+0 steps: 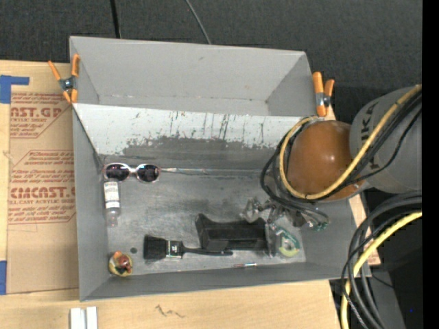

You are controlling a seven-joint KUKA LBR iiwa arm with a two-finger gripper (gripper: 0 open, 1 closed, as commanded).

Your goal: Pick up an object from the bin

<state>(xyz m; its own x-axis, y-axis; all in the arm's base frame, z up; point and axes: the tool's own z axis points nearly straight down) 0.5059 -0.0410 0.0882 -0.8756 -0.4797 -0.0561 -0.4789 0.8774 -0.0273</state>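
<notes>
My gripper [269,214] hangs low over the bin's front right part, under the arm's wrist. Just left of it and a little nearer the front lies a black blocky tool [228,234], stapler-like in shape, with its right end right by the gripper. A small greenish-white ring [289,246] lies below and to the right of the gripper, against the bin's right wall. A black brush-like tool [164,247] with a thin handle lies along the front, left of the blocky tool.
Sunglasses with dark lenses [131,173] lie at the left near the back slope. Beneath them stands a small clear bottle [111,199]. A small orange-yellow round thing [121,264] sits in the front left corner. The arm's wrist and cables hang over the right side.
</notes>
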